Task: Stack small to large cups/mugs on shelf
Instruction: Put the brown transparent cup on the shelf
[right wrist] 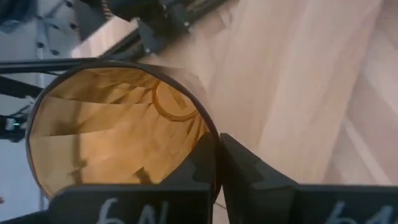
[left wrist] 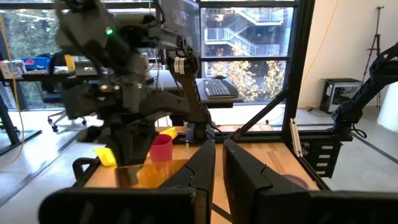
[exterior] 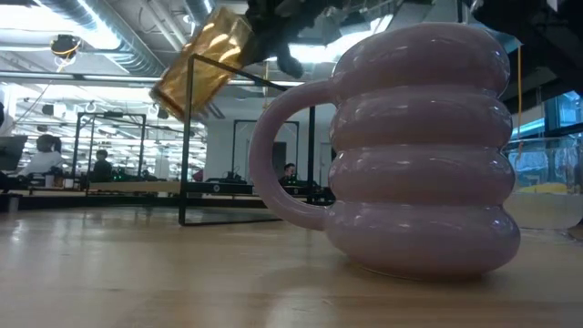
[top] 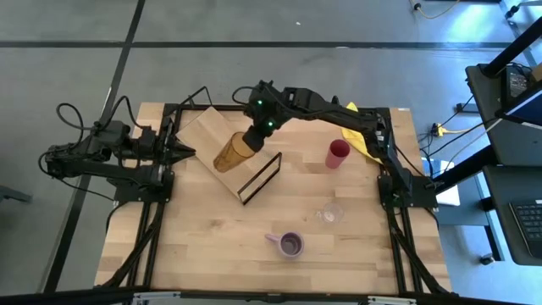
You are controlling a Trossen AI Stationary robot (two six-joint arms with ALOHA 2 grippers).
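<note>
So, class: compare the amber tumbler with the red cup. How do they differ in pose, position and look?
The amber tumbler is tilted and lifted over the shelf, gripped at its rim by the right gripper; the red cup stands upright on the table, untouched. The amber tumbler is see-through; the red cup looks opaque. The amber tumbler looks taller than the red cup. Neither shows a handle.

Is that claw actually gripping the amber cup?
Touching. In the right wrist view the right claw pinches the amber tumbler's rim between its fingers; the low view shows it lifted, tilted.
</note>
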